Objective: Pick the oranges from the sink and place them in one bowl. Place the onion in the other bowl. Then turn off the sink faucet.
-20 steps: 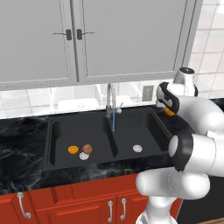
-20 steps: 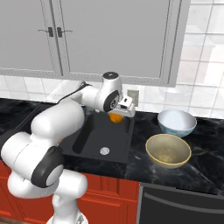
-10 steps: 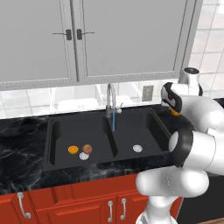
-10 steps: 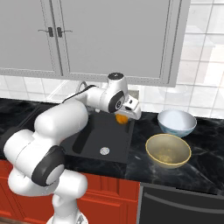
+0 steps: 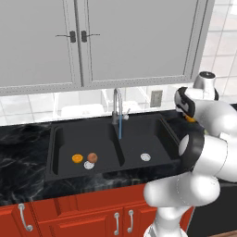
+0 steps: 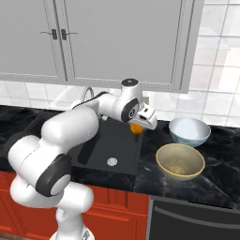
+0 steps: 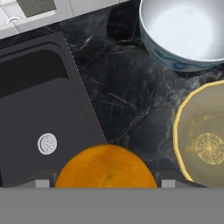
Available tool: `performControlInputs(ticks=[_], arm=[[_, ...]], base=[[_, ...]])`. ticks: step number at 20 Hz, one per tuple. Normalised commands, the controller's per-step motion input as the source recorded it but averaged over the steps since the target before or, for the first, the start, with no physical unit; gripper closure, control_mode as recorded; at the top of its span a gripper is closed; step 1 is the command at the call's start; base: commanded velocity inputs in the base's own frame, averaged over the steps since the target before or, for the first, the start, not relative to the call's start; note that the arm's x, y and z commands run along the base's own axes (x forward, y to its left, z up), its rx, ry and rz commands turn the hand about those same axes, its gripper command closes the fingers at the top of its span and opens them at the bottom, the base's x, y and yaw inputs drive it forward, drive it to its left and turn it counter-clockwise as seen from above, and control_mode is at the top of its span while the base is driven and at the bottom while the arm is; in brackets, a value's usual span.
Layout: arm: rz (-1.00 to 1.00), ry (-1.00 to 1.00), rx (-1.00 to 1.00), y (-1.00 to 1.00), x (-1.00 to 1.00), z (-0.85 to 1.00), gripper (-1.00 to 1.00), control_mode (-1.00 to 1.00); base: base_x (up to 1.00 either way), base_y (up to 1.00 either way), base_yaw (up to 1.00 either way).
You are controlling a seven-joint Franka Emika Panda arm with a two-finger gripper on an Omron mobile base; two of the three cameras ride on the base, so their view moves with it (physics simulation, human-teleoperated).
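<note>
My gripper [image 6: 138, 125] is shut on one orange [image 6: 136, 128], held in the air over the black counter just right of the sink [image 6: 117, 145]. In the hand view that orange [image 7: 106, 168] sits between the fingertips, with the yellow-tan bowl [image 7: 203, 140] to its right and the pale blue-white bowl [image 7: 188, 30] beyond. Both bowls look empty. The second orange [image 5: 77, 158] and the reddish-brown onion [image 5: 92, 157] lie side by side in the left basin of the sink [image 5: 139, 134]. A thin blue stream runs from the silver faucet [image 5: 116, 104].
The yellow-tan bowl [image 6: 180, 161] and the blue-white bowl [image 6: 189, 131] stand on the counter right of the sink, close together. Grey wall cabinets [image 5: 115, 41] hang overhead. A wall socket [image 5: 156, 98] sits behind the right basin, whose drain [image 7: 47, 143] shows below.
The arm has swung right with the orange, from above the right basin to above the counter between sink and bowls. The fruit in the left basin has stayed put.
</note>
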Motion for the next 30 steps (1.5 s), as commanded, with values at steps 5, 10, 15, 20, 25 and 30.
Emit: performControlInputs(ticks=[5,10,15,20,25,30], arm=[[0.00,0.00,0.00,-0.27,0.00,-0.07,1.00,-1.00],[0.00,0.00,0.00,-0.27,-0.10,-0.06,1.00,-1.00],[0.00,0.00,0.00,-0.30,-0.09,-0.03,1.00,-1.00],[0.00,0.00,0.00,-0.29,-0.08,0.00,1.00,-1.00],[0.00,0.00,0.00,-0.21,0.00,-0.01,1.00,-1.00],[0.00,0.00,0.00,-0.15,0.00,-0.05,1.00,-1.00]], base=[[0.00,0.00,0.00],[0.00,0.00,0.00],[0.00,0.00,0.00],[0.00,0.00,0.00],[0.00,0.00,0.00],[0.00,0.00,0.00]])
